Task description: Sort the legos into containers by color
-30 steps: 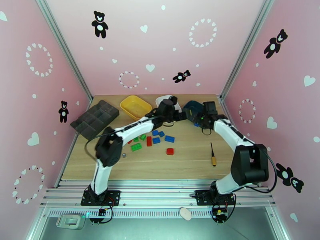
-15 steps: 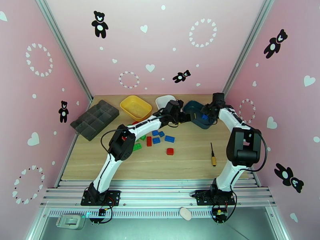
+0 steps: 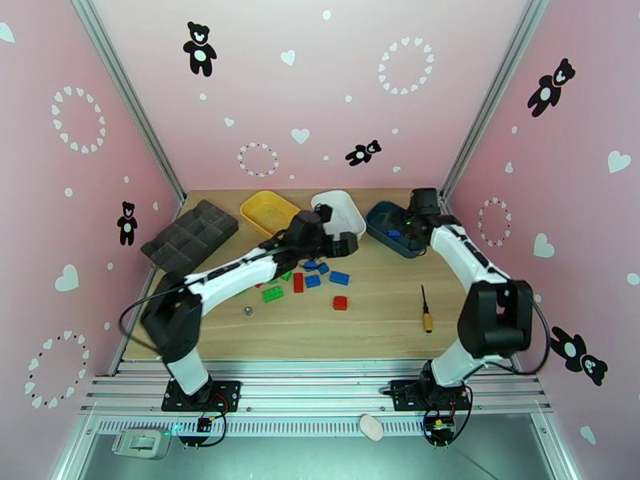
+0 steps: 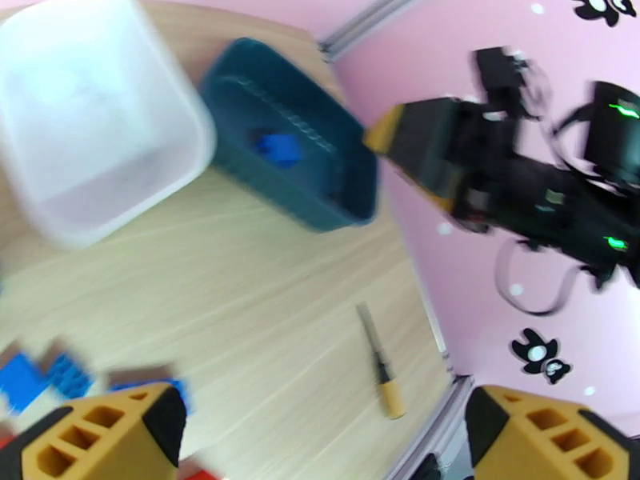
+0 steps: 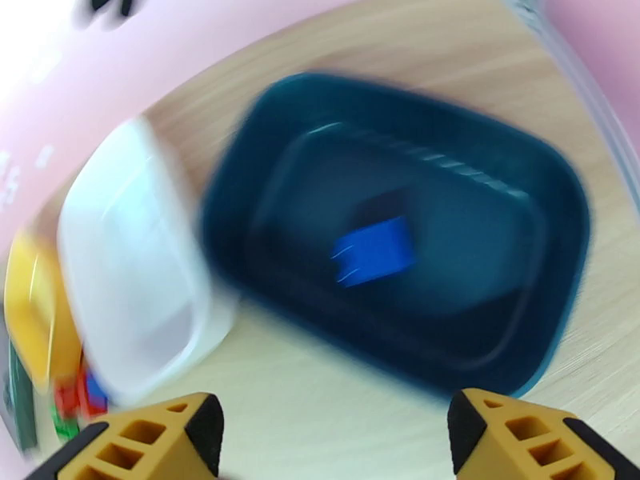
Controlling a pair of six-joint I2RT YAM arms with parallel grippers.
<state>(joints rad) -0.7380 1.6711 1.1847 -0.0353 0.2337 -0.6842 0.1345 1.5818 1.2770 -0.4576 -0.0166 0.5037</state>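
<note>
From above, we see red, green and blue studded plastic bricks (image 3: 308,279) scattered on the wooden table (image 3: 376,322). Left wrist: our left gripper (image 4: 320,438) gapes empty. Right wrist: right gripper (image 5: 336,442), released, above the dark teal tray (image 5: 512,194) holding one blue brick (image 5: 374,250).

Three trays are sitting on the surface (image 3: 384,330): one yellow tray (image 3: 268,210), one white tray (image 3: 344,206), one teal tray (image 3: 378,216). One blue brick (image 3: 392,232) is lying inside the teal tray; left of it, at least four blue bricks (image 3: 339,277), at least three red bricks (image 3: 340,302) and at least two green bricks (image 3: 272,294) are lying loose. One screwdriver (image 3: 426,307) is lying near that tray.
</note>
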